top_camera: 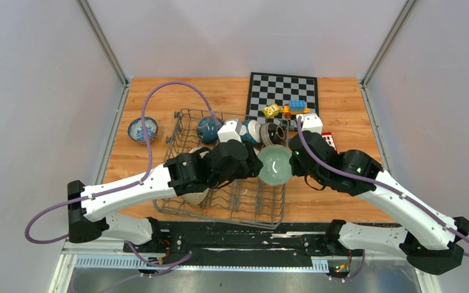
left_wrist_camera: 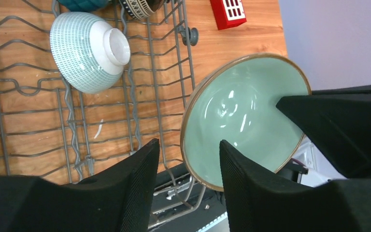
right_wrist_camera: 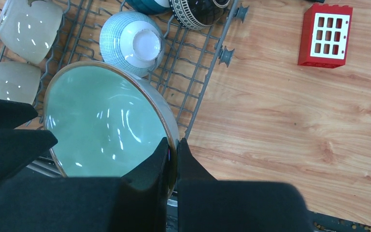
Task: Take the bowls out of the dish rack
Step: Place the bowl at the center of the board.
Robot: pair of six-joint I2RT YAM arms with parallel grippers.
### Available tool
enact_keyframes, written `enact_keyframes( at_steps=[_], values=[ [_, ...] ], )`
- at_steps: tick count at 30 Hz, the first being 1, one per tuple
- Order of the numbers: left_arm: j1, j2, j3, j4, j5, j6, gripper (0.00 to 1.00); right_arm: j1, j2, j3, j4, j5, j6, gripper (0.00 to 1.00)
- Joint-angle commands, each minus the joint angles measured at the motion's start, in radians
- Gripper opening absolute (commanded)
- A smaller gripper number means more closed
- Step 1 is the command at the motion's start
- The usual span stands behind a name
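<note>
Wooden tabletop bore the dish rack. My right gripper clamped the celadon bowl by its rim; my left gripper straddled the rim, unclenched. Judged step: handover; left closure was required next.

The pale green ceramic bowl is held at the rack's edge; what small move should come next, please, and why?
Probably close the left hand on the rim of the pale green ceramic bowl: its fingers straddle that rim, unclamped, while the right hand pinches the opposite side.

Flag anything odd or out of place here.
Nothing looks spilled or broken. Oddities: toy blocks sit on the chessboard, and a red window brick lies flat on the table beside the dish rack.
</note>
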Motion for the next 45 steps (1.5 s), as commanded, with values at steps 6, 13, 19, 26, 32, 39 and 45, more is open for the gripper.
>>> enact_keyframes(
  at_steps=[6, 13, 19, 26, 32, 39, 45],
  values=[
    [0.005, 0.059, 0.070, -0.028, -0.058, 0.007, 0.41, -0.011, -0.008, -0.022, 0.050, -0.011, 0.065, 0.00],
    [0.005, 0.068, 0.049, -0.021, -0.058, 0.006, 0.44, -0.011, -0.005, -0.016, 0.069, -0.023, 0.071, 0.00],
    [0.005, 0.067, 0.036, -0.023, -0.071, 0.008, 0.37, -0.011, -0.003, -0.015, 0.077, -0.041, 0.081, 0.00],
    [0.006, 0.063, 0.024, -0.018, -0.074, 0.011, 0.20, -0.011, -0.003, -0.017, 0.082, -0.050, 0.090, 0.00],
    [0.006, 0.069, 0.015, -0.014, -0.065, 0.013, 0.21, -0.011, -0.003, -0.011, 0.086, -0.060, 0.092, 0.00],
    [0.006, 0.069, 0.000, 0.014, -0.041, 0.037, 0.00, -0.011, -0.006, -0.018, 0.086, -0.063, 0.091, 0.00],
    [0.008, 0.059, 0.005, -0.008, -0.062, 0.047, 0.00, -0.011, 0.004, -0.007, 0.071, -0.079, 0.023, 0.21]
  ],
)
